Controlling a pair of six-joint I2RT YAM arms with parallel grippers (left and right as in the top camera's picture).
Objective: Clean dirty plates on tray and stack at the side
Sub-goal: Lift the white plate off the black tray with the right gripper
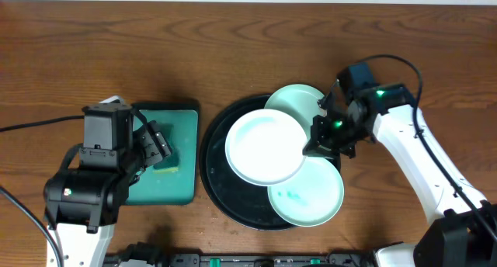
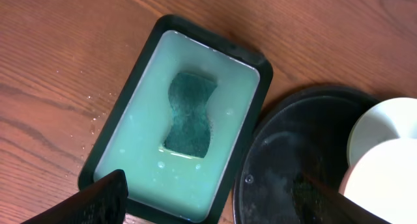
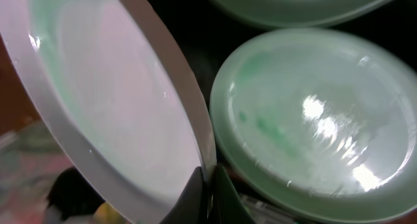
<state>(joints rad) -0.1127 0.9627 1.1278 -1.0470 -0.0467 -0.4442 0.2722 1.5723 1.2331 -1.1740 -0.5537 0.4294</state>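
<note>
Three plates [image 1: 307, 195] crowd the right half of the black tray [image 1: 213, 166]. The white plate [image 1: 264, 147] overlaps both others: the far mint plate [image 1: 299, 98] behind it and the near mint plate [image 1: 314, 201], which carries green smears. The right gripper [image 1: 317, 141] is at the white plate's right edge. In the right wrist view its fingers [image 3: 195, 198] pinch that rim between them, and the white plate stands tilted above the smeared one.

The left gripper [image 1: 159, 147] hangs over the green tray [image 1: 182, 116], which sits on the table [image 1: 78, 34] just left of the black tray. Its fingers [image 2: 107, 198] are spread wide apart and hold nothing. Below them, the left wrist view shows the pale bottom of the green tray, with a dark green sponge [image 2: 189, 113] lying in the middle.
</note>
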